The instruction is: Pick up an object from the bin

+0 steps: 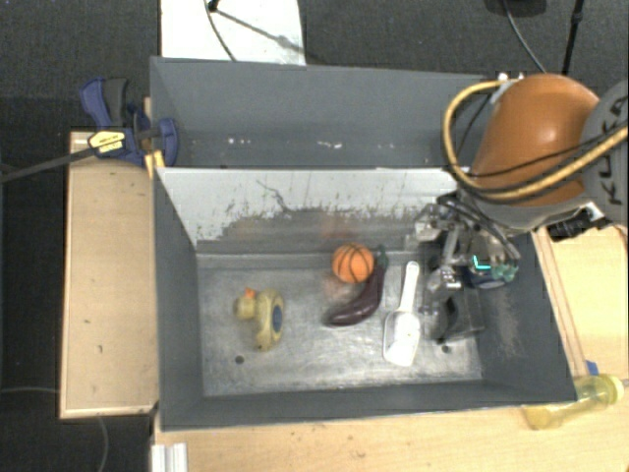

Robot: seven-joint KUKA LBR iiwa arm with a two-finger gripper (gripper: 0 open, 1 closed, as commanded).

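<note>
Orange wrist cover [536, 131] is standing highest; below, the claw [447, 321] is hanging low at the right of the bin [295, 374], open or closed I cannot tell. Beside it a white scoop-like piece [403, 324] is lying. Probably approaching; next is calling for centring over that piece.

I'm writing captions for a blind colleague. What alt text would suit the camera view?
A robot arm's gripper hangs low at the right side of a grey metal bin, just right of a white scoop. Further left lie a dark purple aubergine, a small orange ball and, apart from them, a yellow toy.
</note>
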